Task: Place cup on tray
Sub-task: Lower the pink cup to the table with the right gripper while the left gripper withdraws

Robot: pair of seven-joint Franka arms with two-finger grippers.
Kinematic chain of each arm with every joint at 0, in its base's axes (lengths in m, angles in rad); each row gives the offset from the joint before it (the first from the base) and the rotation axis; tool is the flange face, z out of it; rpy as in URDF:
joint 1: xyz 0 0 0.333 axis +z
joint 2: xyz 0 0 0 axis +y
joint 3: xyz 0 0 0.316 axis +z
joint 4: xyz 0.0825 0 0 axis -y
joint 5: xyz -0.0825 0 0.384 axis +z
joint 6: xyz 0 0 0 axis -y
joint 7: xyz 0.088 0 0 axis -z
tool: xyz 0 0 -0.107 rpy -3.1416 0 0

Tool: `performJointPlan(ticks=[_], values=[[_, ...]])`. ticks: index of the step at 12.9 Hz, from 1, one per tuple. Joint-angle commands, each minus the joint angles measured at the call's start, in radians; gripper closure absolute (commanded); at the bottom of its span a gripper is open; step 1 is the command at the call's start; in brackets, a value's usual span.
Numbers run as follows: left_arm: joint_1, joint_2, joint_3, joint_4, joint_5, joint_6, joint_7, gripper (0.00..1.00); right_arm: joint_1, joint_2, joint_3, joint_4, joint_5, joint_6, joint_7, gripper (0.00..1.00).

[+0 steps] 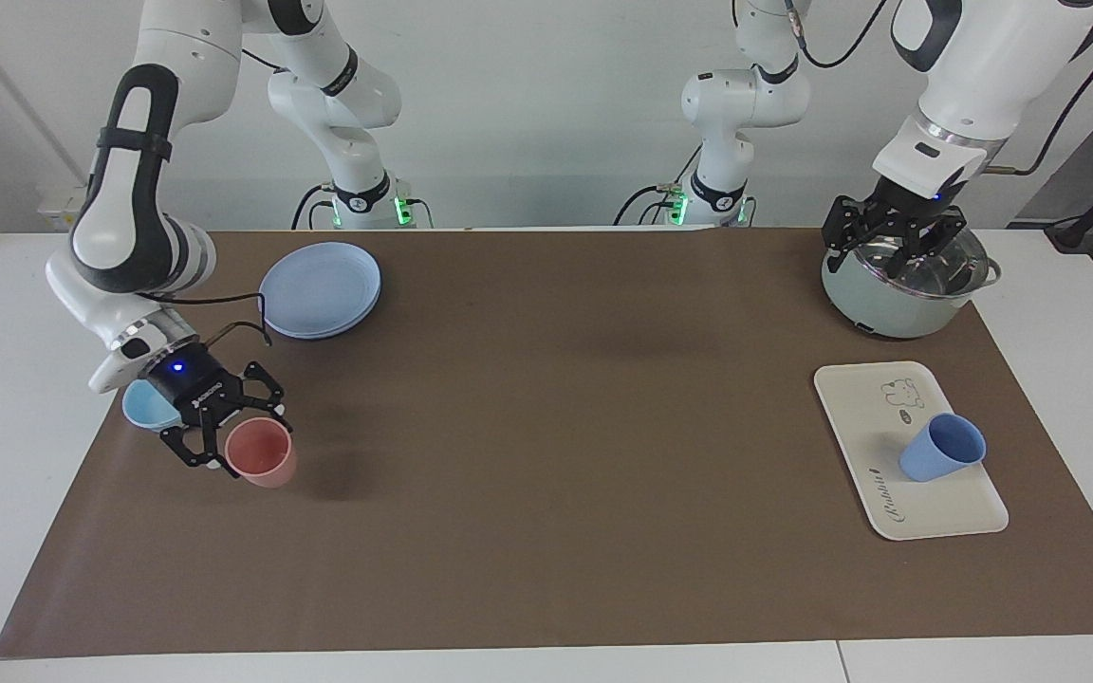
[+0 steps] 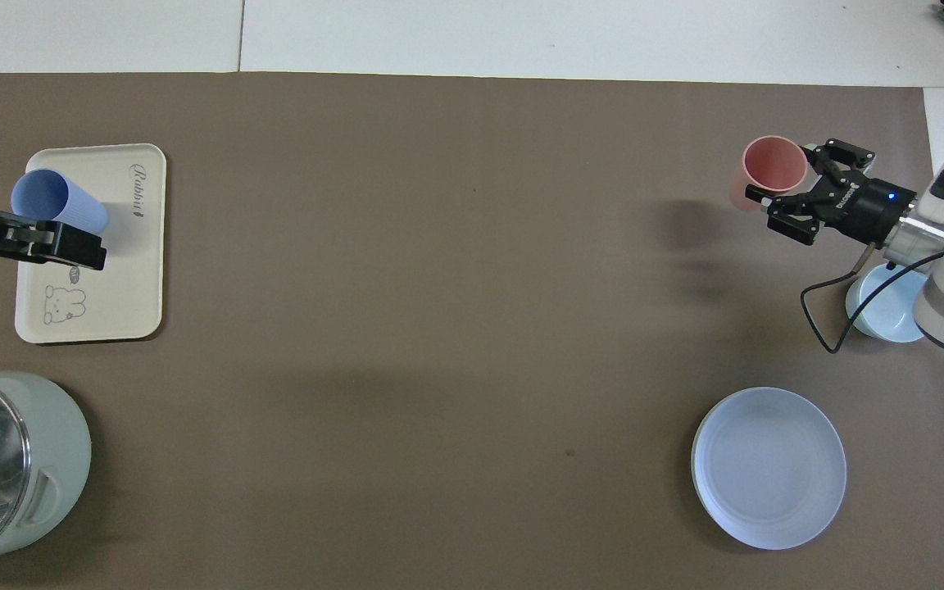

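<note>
The periwinkle-blue cup point(image 1: 942, 448) point(image 2: 58, 202) stands upright on the cream tray point(image 1: 874, 408) point(image 2: 124, 279), at the tray's end farther from the robots. My left gripper point(image 1: 891, 249) point(image 2: 87, 250) hangs open and empty high over the tray, well clear of the cup. My right gripper point(image 1: 233, 441) point(image 2: 783, 172) is at the right arm's end of the table, shut on the rim of a pink cup point(image 1: 262, 455) point(image 2: 771, 164). It holds that cup slightly tilted, just above the brown mat.
A pale green pot point(image 1: 898, 294) point(image 2: 38, 459) with a glass lid stands nearer to the robots than the tray. A round blue plate point(image 1: 321, 287) point(image 2: 769, 467) and a light-blue bowl point(image 1: 150, 406) point(image 2: 886, 307) lie at the right arm's end.
</note>
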Motion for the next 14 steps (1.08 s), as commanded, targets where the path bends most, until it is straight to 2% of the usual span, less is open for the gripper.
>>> performJointPlan(ticks=[1,3,4,8,9,10,11,14], values=[[0.005,-0.042,0.002,-0.048,0.027,0.003,0.001,0.0,-0.028,0.076,0.016,0.057,0.065,-0.053,-0.088,1.0],[0.007,-0.042,0.005,-0.047,0.035,0.003,0.0,0.0,-0.043,0.096,0.016,0.053,0.07,-0.086,-0.112,1.0],[0.013,-0.04,0.005,-0.045,0.05,0.001,0.001,0.0,-0.049,0.116,0.015,0.05,0.118,-0.117,-0.156,1.0],[0.02,-0.04,0.005,-0.045,0.059,-0.014,0.004,0.0,-0.048,0.116,0.013,0.019,0.146,-0.105,-0.189,1.0],[0.02,-0.04,0.005,-0.044,0.059,-0.014,0.004,0.0,-0.048,0.115,0.013,0.016,0.146,-0.105,-0.192,0.94],[0.02,-0.04,0.005,-0.045,0.058,-0.014,0.003,0.0,-0.049,0.113,0.013,0.011,0.146,-0.108,-0.194,0.31],[0.022,-0.04,0.005,-0.044,0.059,-0.013,0.004,0.0,-0.055,0.109,0.013,0.01,0.145,-0.122,-0.194,0.0],[0.051,-0.04,0.005,-0.044,0.058,-0.005,0.004,0.0,-0.06,0.098,0.011,0.008,0.142,-0.122,-0.195,0.0]])
